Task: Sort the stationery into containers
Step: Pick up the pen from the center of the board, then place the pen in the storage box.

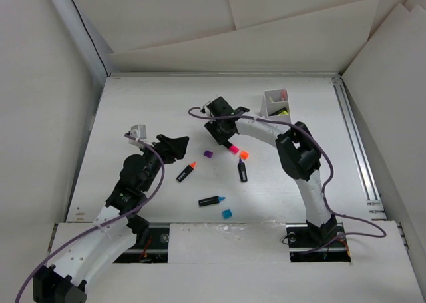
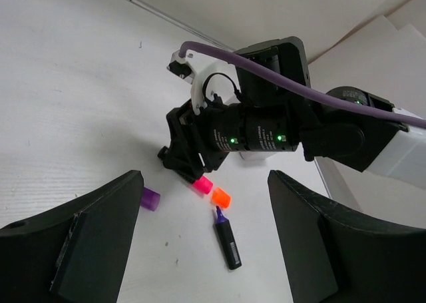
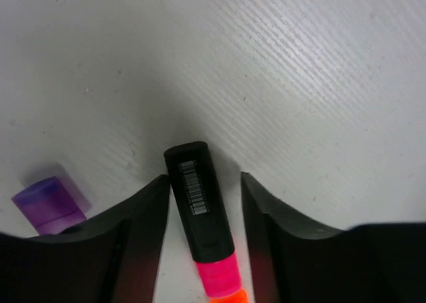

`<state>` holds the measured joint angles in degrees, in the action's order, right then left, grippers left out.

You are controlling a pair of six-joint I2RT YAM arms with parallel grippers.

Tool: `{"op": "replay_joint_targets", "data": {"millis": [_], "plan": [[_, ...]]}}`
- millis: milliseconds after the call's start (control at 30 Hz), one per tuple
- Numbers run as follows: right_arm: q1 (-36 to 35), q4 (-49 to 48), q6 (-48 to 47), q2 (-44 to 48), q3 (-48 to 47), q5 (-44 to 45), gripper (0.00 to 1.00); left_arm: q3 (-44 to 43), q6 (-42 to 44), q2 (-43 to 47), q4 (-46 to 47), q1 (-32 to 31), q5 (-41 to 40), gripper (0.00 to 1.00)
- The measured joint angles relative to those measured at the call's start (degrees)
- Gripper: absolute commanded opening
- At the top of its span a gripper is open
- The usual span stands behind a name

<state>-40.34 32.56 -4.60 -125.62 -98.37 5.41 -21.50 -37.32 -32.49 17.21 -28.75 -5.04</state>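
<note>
My right gripper (image 3: 204, 180) is low over the table, its jaws open astride a black highlighter with a pink cap (image 3: 200, 203); a thin gap shows at the right finger. The same pink highlighter (image 1: 232, 148) pokes out below that gripper in the top view. An orange cap (image 1: 243, 154) lies at its capped end and a purple cap (image 1: 208, 154) to its left. My left gripper (image 1: 181, 146) hovers open and empty, facing them. The white box (image 1: 274, 103) stands at the back right with stationery inside.
An uncapped purple-tipped highlighter (image 1: 242, 172) lies near the orange cap. An orange-tipped one (image 1: 186, 172), a blue one (image 1: 211, 200) and a blue cap (image 1: 227, 214) lie nearer the arm bases. White boards wall the table; a metal rail (image 1: 356, 143) runs along the right.
</note>
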Motion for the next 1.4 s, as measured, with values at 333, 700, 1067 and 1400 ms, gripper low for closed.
{"op": "replay_joint_targets", "data": {"millis": [333,700,1067,1400], "plan": [[0.8,0.0,-0.4,-1.9,-2.4,-0.7,0.27,0.0,0.0,-0.9,0.0,0.0,0.1,0.73],[4.1,-6.9,2.2,0.5,0.4,-1.2,0.07,0.0,0.0,-1.9,0.3,0.0,0.7,0.73],[22.1,-36.7,20.6,31.5,22.9,5.6,0.11,0.2,0.0,-4.2,1.9,0.0,3.0,0.73],[26.3,-56.3,29.5,36.0,37.0,23.7,0.11,0.4,0.0,-7.5,4.2,0.0,5.1,0.72]]}}
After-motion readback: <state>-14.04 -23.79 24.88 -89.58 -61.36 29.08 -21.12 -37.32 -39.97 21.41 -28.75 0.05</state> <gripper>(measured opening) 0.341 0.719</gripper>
